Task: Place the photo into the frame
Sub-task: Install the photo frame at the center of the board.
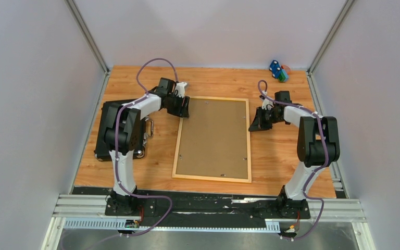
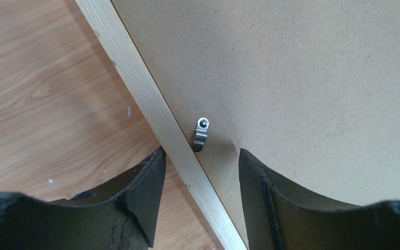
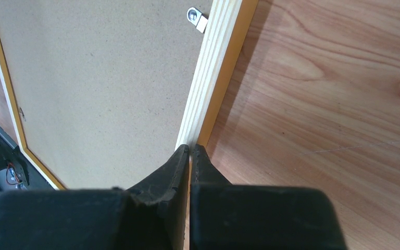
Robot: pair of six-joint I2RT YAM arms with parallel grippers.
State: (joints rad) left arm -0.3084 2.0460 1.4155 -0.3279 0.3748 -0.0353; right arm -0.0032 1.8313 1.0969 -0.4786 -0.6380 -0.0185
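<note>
Clip, small and of silver metal [image 2: 201,134], sits just beyond the gap of my left gripper [image 2: 200,153], whose spread fingers straddle the left rail of the thin light-tan wooden frame [image 1: 212,178] near its far end. The frame lies face down between my arms, long axis near to far, filled by a plain brown backing board [image 1: 213,138]. My right gripper [image 3: 190,148], fingers pressed together, noses the right rail. The photo doesn't show; probably it's under the board.

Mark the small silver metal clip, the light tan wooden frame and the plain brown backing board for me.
Small silver metal clip [image 2: 201,135]: left wrist view, on its bent middle.
Light tan wooden frame [image 1: 211,179]: top external view, on its near rail.
Plain brown backing board [image 1: 213,135]: top external view, on its centre.
</note>
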